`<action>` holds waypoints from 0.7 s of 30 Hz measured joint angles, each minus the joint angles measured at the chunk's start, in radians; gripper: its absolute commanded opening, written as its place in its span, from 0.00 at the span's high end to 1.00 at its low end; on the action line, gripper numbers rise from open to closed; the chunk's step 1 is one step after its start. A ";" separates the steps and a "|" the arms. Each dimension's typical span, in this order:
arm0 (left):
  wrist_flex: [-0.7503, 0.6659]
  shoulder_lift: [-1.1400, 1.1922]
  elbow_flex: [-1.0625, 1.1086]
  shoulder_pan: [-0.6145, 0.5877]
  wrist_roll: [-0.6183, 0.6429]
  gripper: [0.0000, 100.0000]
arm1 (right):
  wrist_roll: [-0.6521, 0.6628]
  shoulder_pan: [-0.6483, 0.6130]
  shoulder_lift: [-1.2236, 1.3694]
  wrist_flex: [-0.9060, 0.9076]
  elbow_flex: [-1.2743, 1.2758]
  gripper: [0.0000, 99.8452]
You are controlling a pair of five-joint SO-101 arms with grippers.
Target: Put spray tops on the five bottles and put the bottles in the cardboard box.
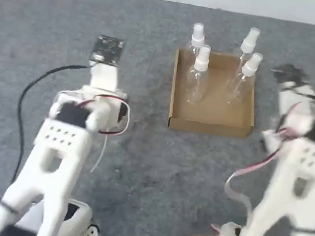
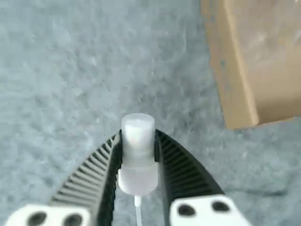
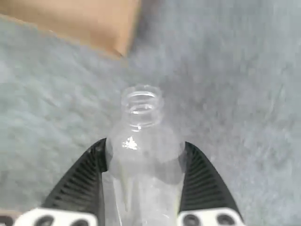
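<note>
On the grey tabletop, between the two arms and a little further away, stands the cardboard box, and four bottles with their spray tops on are upright in it. We judge that only the fifth bottle remains.

The left arm hangs to the left of the box. Its jaws are clamped on the last spray top, which they hold by its sides, and the thin tube hangs below it. The right arm is just beside the right side of the box. Its jaws are closed around the body of the open bottle, whose threaded neck is bare.

We think the step in hand is the capping of this fifth bottle. For the next move, the two arms must come together, the tube must enter the narrow neck, and the top must sit straight on the thread. If the bottle tilts, the tube can miss the opening.
</note>
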 measured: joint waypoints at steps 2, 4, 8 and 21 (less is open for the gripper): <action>0.037 -0.083 -0.003 -0.012 0.000 0.99 | -0.054 -0.110 -0.094 -0.002 0.029 0.99; 0.092 -0.150 -0.038 -0.015 0.000 0.99 | -0.124 -0.229 -0.172 -0.002 0.058 0.99; 0.215 -0.249 -0.186 -0.012 0.000 0.99 | -0.275 -0.474 -0.272 -0.041 0.130 0.99; 0.305 -0.299 -0.609 -0.012 0.161 0.99 | -0.402 -0.948 -0.466 -0.483 0.588 0.99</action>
